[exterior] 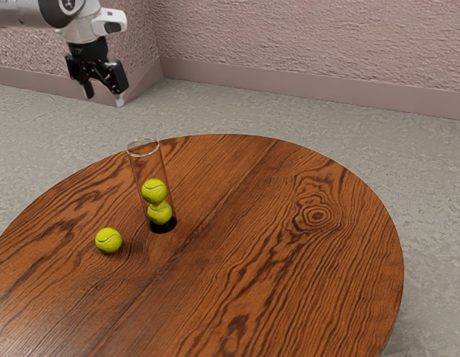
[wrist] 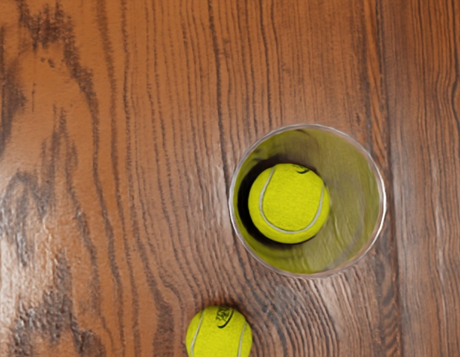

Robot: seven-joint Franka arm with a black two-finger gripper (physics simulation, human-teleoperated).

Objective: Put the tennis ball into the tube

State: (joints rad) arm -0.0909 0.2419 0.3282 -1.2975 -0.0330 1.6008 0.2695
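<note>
Table: a round, brown wooden top with bold dark grain point(exterior: 289, 282), bearing the tube and the loose ball.
Arm: white and grey point(exterior: 25, 13), raised above table height. The step in hand looks to be reaching the loose ball; best to line up directly over it, descend straight, centre it between the fingers and keep the hand from knocking the tube.
Tube: tall, clear, cylindrical, black at the base point(exterior: 150, 165), upright and open-topped. Once the ball is gripped, lift it above the rim before crossing, then centre and release; a brush against the wall could tip it.
Gripper: black, two-fingered point(exterior: 103, 96), open, its fingers well apart, holding and touching nothing.
Loose ball: yellow-green, felt-covered, with a pale seam point(exterior: 109, 240), on the wood near the tube's base, outside it.
Stacked balls: two alike, upper point(exterior: 154, 191) and lower point(exterior: 160, 213), inside the tube.
</note>
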